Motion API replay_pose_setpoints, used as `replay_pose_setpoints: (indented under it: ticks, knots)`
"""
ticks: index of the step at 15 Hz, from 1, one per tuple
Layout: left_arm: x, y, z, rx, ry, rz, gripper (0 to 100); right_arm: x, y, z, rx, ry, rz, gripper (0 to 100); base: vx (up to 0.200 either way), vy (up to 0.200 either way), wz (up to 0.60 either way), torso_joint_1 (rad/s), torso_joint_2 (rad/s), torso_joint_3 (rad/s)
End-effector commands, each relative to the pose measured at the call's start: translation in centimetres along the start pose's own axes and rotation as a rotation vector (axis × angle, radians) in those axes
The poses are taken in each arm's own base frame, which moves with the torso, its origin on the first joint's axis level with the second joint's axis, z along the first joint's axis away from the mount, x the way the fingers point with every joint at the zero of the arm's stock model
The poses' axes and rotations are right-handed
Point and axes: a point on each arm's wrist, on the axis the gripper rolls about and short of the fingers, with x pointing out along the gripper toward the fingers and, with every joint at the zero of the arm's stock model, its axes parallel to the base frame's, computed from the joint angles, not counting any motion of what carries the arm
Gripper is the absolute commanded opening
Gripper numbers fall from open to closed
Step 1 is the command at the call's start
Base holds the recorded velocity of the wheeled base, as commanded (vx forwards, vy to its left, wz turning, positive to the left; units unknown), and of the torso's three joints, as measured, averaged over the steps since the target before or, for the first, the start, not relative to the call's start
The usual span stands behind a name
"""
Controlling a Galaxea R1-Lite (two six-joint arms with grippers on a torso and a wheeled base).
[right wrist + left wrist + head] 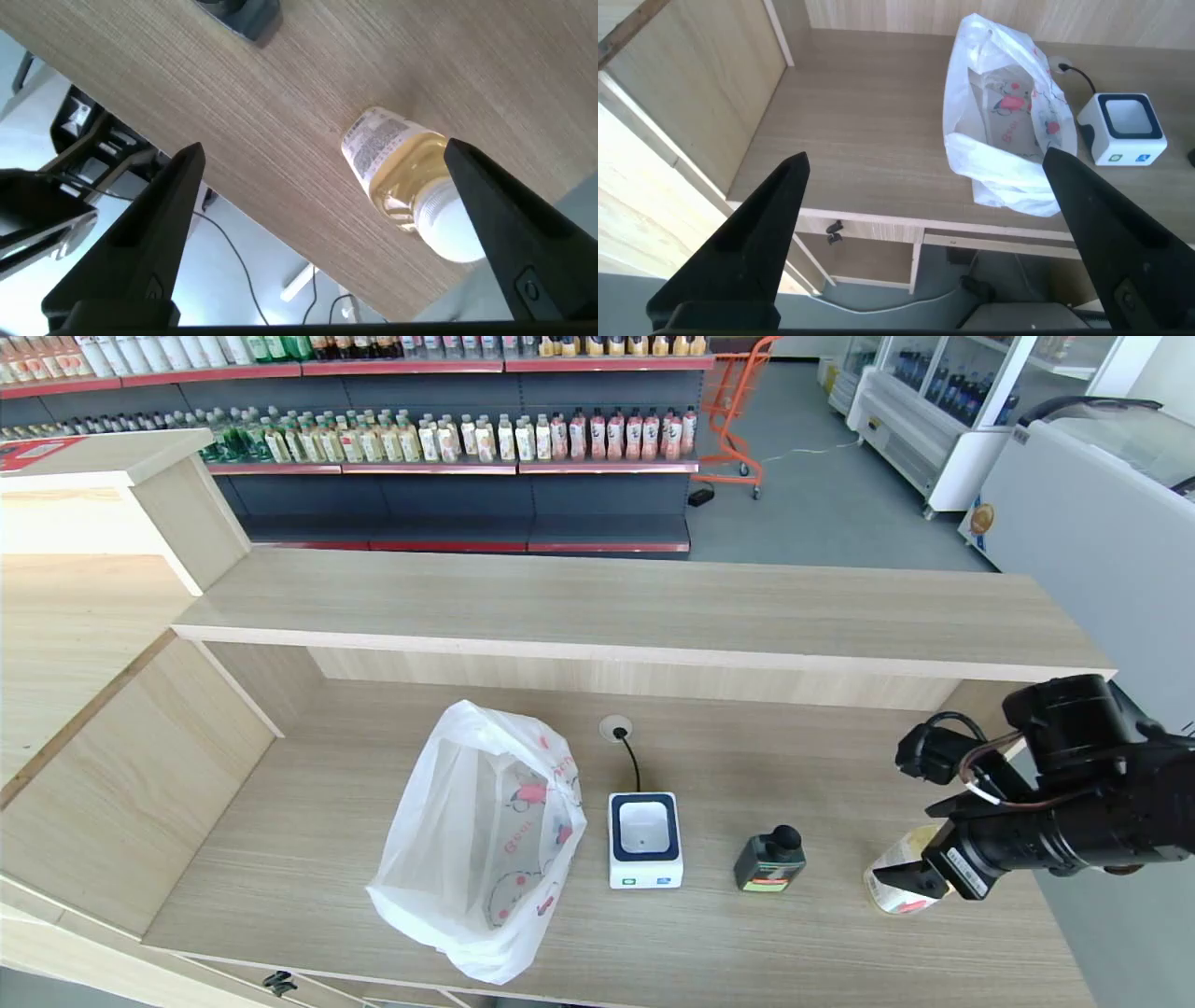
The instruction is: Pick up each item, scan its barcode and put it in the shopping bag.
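Wooden checkout counter (747, 933): the left gripper (924, 161) hangs spread and empty by its front-left. Next come the open shopping bag (476, 840), barcode scanner (644, 840), and a small dark bottle (770, 861). A yellow-liquid bottle (406, 177) stands upright, white cap up, at the right end, with the right gripper (322, 154) spread over it.

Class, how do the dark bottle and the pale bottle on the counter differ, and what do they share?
The dark bottle is opaque with a black cap; the pale bottle is clear, yellowish inside, white-capped. The dark bottle stands nearer the scanner; the pale bottle is below the right gripper. Both are upright and labelled.
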Motion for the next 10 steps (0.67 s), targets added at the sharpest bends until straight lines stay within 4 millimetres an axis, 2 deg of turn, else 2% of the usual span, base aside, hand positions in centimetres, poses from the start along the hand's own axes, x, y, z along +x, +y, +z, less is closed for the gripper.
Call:
replay_pose_setpoints:
  ticks: [1,4,8,10]
  knots:
    - [0.0,0.0,0.0,0.0,0.0,0.0,100,3.3,1.1,1.1,-0.047,0.034,0.073,100,0.0,0.0,0.0,0.0,0.0,0.0]
    - [0.0,0.0,0.0,0.0,0.0,0.0,100,5.8,2.0,2.2,-0.098,-0.023,0.074,100,0.0,0.0,0.0,0.0,0.0,0.0]
    - [0.0,0.0,0.0,0.0,0.0,0.0,100,7.3,3.4,1.6,-0.126,0.005,0.116,100,0.0,0.0,0.0,0.0,0.0,0.0]
    - [0.0,0.0,0.0,0.0,0.0,0.0,100,8.3,3.5,1.5,-0.175,-0.005,0.116,100,0.0,0.0,0.0,0.0,0.0,0.0]
